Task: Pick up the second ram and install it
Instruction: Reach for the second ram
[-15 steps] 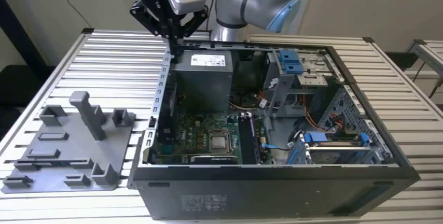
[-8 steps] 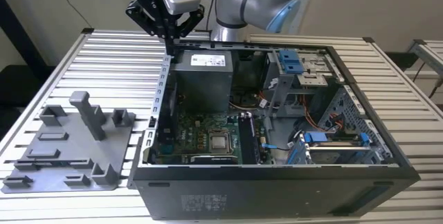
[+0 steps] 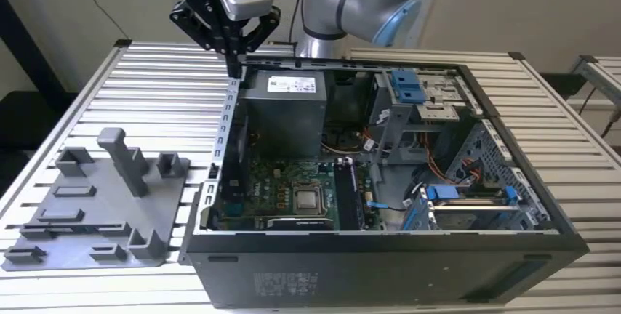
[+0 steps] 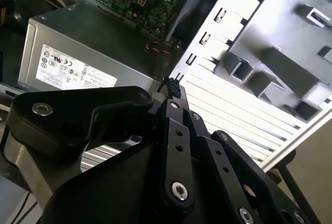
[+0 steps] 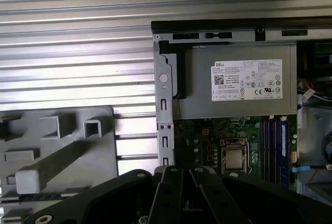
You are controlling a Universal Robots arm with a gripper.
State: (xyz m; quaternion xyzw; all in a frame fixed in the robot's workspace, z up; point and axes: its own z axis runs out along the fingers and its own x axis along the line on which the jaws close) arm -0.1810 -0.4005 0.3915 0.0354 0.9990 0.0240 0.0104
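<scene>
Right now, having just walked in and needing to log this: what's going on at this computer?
A lone robot arm is at work. Its claw, shut, hangs above the open computer case at its far corner on the exterior view's left, near the power supply. The grey holder lies beside the case. The claw grips no ram.

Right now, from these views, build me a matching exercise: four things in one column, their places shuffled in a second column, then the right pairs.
Things
1. grey plastic holder plate
2. grey metal power supply box
3. square silver processor
4. black robot gripper

Places
A. on the green motherboard
B. in the air above the case's rim
C. on the slatted metal table, at the exterior view's left of the case
D. inside the black computer case, beside the motherboard

Pairs: 1-C, 2-D, 3-A, 4-B
</scene>
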